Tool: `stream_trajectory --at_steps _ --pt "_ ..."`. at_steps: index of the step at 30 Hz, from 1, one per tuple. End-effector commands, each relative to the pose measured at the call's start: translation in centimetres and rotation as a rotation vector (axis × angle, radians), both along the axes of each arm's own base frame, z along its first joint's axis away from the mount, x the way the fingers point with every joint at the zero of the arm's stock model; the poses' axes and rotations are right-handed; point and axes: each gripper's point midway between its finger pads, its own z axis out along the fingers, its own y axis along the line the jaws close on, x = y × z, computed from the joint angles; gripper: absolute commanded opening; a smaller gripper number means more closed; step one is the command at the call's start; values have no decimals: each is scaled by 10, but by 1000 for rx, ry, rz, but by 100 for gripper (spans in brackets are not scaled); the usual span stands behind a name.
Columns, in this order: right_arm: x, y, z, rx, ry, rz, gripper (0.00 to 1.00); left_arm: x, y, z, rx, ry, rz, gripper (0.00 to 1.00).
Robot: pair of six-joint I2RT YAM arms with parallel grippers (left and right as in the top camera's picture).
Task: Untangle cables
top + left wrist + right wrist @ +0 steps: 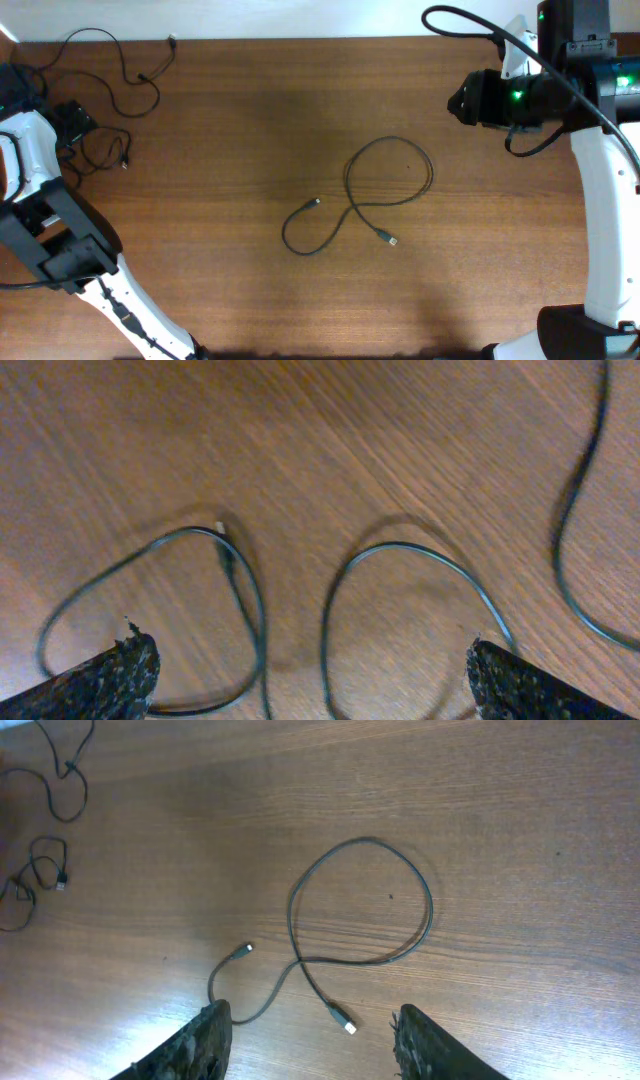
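One thin black flexible cord with silvery plug ends (431, 910) lies at the middle of the brown wooden surface (230, 120), looped once and crossing itself. More thin black cords (258, 610) sprawl near the far left corner. They look light, limp and rather slippery, so a pinch just behind a plug (347, 1025), or beside the crossing, would probably drag the rest along. The left end effector (305, 660) hangs wide open and empty over the corner cords. The right end effector (312, 1015) stands part-open, holding nothing.
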Motion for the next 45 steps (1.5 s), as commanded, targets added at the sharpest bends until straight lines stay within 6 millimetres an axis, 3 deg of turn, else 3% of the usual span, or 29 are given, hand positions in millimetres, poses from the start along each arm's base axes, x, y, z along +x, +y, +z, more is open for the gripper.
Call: stream_trajectory --at_steps 1,4,6,7,8,9,11,16,20,23,24,25,28,30,33,34,40,45 --pt "0 2 -2 -1 4 3 53 6 -7 32 -14 -69 -33 98" --pt "0 2 -2 -1 4 3 53 13 -32 28 -131 -103 -98 96" --pt "0 2 -2 -1 4 3 53 28 -61 32 -269 -189 -188 84" --pt "0 2 -2 -1 4 3 53 33 -70 35 -308 -216 -216 75" --pt "0 2 -2 -1 4 3 53 35 -75 36 -326 -228 -230 73" --pt "0 2 -2 -1 4 3 53 36 -78 36 -333 -231 -234 73" --pt "0 2 -2 -1 4 3 53 37 -80 35 -323 -220 -235 90" --pt "0 2 -2 -1 5 3 53 30 -82 35 -330 -193 -224 97" --pt "0 2 -2 -1 5 3 53 14 -67 72 -295 -236 -192 99" --pt "0 2 -2 -1 5 3 53 -7 -37 104 -260 -295 -32 99" --pt "0 2 -2 -1 5 3 53 -20 -20 116 -239 -317 29 95" --pt "0 2 -2 -1 5 3 53 -29 -9 117 -222 -314 59 95" --pt "0 2 -2 -1 4 3 53 -68 25 104 -161 -216 189 89" --pt "0 2 -2 -2 5 3 53 -115 53 84 -77 -64 326 89" --pt "1 2 -4 -1 6 4 53 -154 72 58 -12 88 389 78" --pt "1 2 -4 -1 7 3 53 -161 74 45 -14 127 370 78" --pt "0 2 -19 -4 45 3 53 -165 75 -25 -48 247 224 82" --pt "3 2 -19 -3 37 3 53 -150 79 -47 -64 195 198 79"
